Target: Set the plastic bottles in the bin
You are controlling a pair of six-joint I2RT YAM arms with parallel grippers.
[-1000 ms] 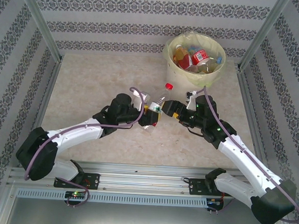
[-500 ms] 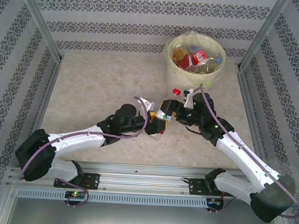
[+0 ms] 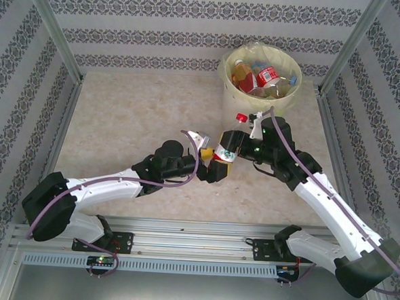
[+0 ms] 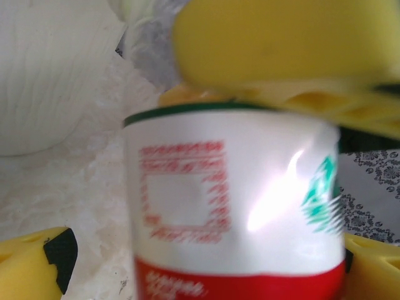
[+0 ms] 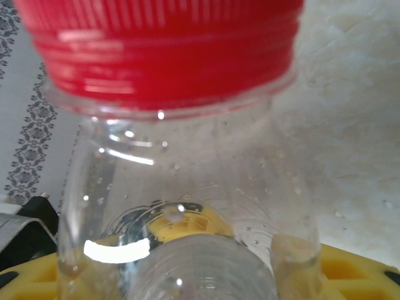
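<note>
The bottle (image 3: 223, 153) is clasped mid-body by the right gripper (image 3: 229, 139), its long axis tilted with the red cap towards the bin (image 3: 238, 100). The left gripper (image 3: 217, 167) is spread wide just beneath, so the bin is judged nearer the right arm.

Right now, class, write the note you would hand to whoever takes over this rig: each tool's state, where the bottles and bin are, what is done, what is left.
Left tool: open, fingers either side of the red-capped bottle, not gripping it.
Right tool: shut on that bottle above its label, mid-table.
Bin: far right corner, several bottles inside.
Done: those bottles are binned.
Left: carry the held bottle to the bin and drop it in.
</note>
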